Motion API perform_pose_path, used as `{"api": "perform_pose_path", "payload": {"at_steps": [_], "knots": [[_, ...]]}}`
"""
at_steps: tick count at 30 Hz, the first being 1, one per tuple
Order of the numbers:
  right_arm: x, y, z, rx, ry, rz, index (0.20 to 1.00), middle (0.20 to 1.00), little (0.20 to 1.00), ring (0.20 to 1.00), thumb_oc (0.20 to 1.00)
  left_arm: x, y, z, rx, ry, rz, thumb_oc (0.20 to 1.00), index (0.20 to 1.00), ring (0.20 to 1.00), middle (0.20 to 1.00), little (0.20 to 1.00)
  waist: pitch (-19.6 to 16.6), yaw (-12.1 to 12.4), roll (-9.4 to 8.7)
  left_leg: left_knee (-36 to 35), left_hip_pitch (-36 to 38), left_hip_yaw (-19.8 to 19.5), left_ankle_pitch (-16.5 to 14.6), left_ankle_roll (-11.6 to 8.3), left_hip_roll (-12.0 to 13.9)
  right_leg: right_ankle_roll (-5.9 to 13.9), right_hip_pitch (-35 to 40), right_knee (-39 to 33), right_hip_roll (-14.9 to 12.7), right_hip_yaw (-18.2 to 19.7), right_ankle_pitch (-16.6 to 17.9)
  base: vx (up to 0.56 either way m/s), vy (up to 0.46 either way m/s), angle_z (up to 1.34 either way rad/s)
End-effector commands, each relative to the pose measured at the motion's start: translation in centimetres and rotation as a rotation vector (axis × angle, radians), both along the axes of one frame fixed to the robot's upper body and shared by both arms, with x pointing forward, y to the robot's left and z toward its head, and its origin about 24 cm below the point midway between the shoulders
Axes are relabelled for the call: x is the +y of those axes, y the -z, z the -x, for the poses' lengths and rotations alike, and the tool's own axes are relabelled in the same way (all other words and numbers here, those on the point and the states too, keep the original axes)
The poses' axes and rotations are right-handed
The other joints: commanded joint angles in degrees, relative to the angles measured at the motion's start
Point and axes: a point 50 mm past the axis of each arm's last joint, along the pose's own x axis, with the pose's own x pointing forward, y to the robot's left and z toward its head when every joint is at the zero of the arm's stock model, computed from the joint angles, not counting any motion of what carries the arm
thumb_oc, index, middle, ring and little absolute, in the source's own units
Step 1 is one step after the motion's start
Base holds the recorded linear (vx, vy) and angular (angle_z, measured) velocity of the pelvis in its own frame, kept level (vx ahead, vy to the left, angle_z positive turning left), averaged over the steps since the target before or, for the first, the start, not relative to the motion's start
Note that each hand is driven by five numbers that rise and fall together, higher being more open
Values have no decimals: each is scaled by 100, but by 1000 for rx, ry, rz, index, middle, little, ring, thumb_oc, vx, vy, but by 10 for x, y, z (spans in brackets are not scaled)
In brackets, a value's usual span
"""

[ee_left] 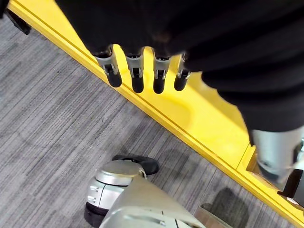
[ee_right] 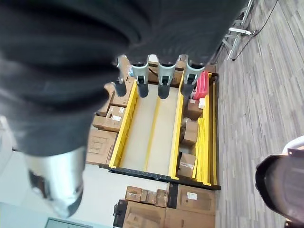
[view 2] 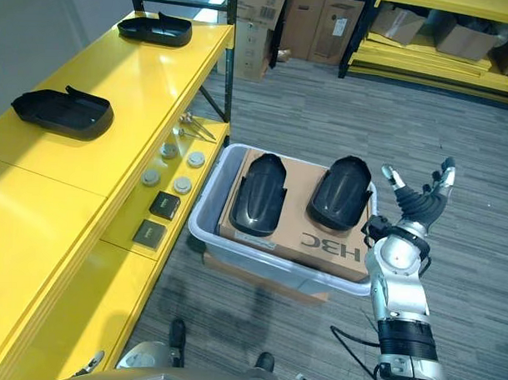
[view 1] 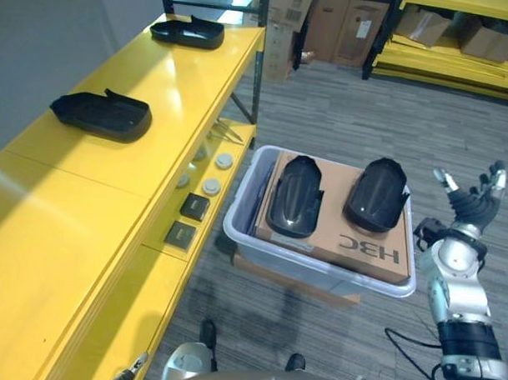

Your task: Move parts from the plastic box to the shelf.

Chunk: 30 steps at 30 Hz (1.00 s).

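At the far left of the frame, two black parts are already lying on the yellow shelf point(view 1: 157, 95): one part point(view 1: 101, 115) at the upper left and another part point(view 1: 188, 31) further up near the top. The left hand point(ee_left: 137, 78) is hanging low beside the shelf edge, its fingers point(ee_left: 160, 80) straight and holding nothing. In the centre, the plastic box point(view 1: 241, 214) is sitting on a cardboard box with a cardboard sheet point(view 1: 336, 243) inside, and two parts are resting on it side by side, the left part point(view 1: 294, 195) and the right part point(view 1: 376, 194). At the right edge, the right hand point(view 1: 470, 206) is rising just beside the box wall, fingers point(view 1: 443, 177) spread wide and empty, close to the right part but not touching it. I think the risk is that the glossy curved part is slipping from a shallow grasp, or that the hand is knocking the box rim and shifting the box.
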Motion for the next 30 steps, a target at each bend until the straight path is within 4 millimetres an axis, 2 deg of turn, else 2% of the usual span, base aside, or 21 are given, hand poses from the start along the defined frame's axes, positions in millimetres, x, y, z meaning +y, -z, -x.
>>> {"api": "perform_pose_path", "payload": {"at_steps": [1, 3, 8, 12, 15, 16, 18, 22, 30], "knots": [[-3, -18, -4, -22, -20, 42, 1000, 1000, 1000, 1000, 1000, 4, 0, 2, -1, 23, -16, 1000, 1000, 1000, 1000, 1000, -154, 230, 109, 257, -132, -705, -358, -145, 296, 168, -275, 281, -118, -99, -81, 61, 1, -3], [-8, -11, -2, 11, 57, 32, 1000, 1000, 1000, 1000, 1000, 4, 0, 1, -5, 42, -12, 1000, 1000, 1000, 1000, 1000, -147, 257, 94, 270, -132, -704, -369, -143, 304, 171, -275, 311, -128, -136, -88, 65, -6, -1], [-40, 8, 3, 165, 195, 48, 1000, 1000, 1000, 1000, 1000, 4, -1, -5, -7, 98, -10, 1000, 1000, 1000, 1000, 1000, -109, 372, 76, 407, -212, -785, -421, -147, 289, 183, -300, 415, -167, -192, -115, 74, -16, 3], [-55, 12, 0, 214, 268, 45, 1000, 1000, 1000, 1000, 1000, 8, -4, -20, -45, 129, -7, 1000, 1000, 1000, 1000, 1000, 42, 466, 115, 612, -468, -890, -439, -140, 258, 197, -479, 582, -252, -243, -116, -10, -4, 14], [-69, 3, -5, 194, 327, 36, 1000, 1000, 1000, 1000, 1000, 12, -8, -41, -101, 152, 5, 1000, 1000, 1000, 1000, 1000, 248, 515, 181, 754, -806, -997, -441, -132, 188, 206, -747, 696, -317, -259, -110, -247, 12, 5], [-84, -14, -12, 145, 380, 32, 1000, 1000, 1000, 1000, 1000, 14, -15, -68, -172, 187, 17, 1000, 1000, 1000, 1000, 1000, 551, 584, 275, 927, -1224, -1112, -442, -127, 111, 201, -1090, 829, -375, -263, -105, -422, 2, 15], [-91, -26, -15, 103, 405, 12, 1000, 1000, 1000, 1000, 1000, 14, -20, -83, -217, 201, 22, 1000, 1000, 1000, 1000, 1000, 764, 628, 345, 1041, -1543, -1210, -397, -120, 56, 193, -1380, 946, -414, -257, -86, -328, 2, 16], [-99, -39, -17, 70, 442, -15, 1000, 1000, 1000, 1000, 1000, 14, -24, -95, -246, 206, 20, 1000, 1000, 1000, 1000, 1000, 1018, 667, 402, 1188, -1871, -1310, -355, -116, -8, 177, -1693, 1112, -462, -240, -82, -113, 12, 7], [-116, -54, -12, 48, 481, -54, 1000, 1000, 1000, 1000, 1000, 17, -24, -89, -255, 201, 29, 1000, 1000, 1000, 1000, 1000, 1263, 711, 481, 1282, -2063, -1355, -356, -116, -84, 174, -1960, 1261, -532, -164, -95, -11, 43, 6]]}}
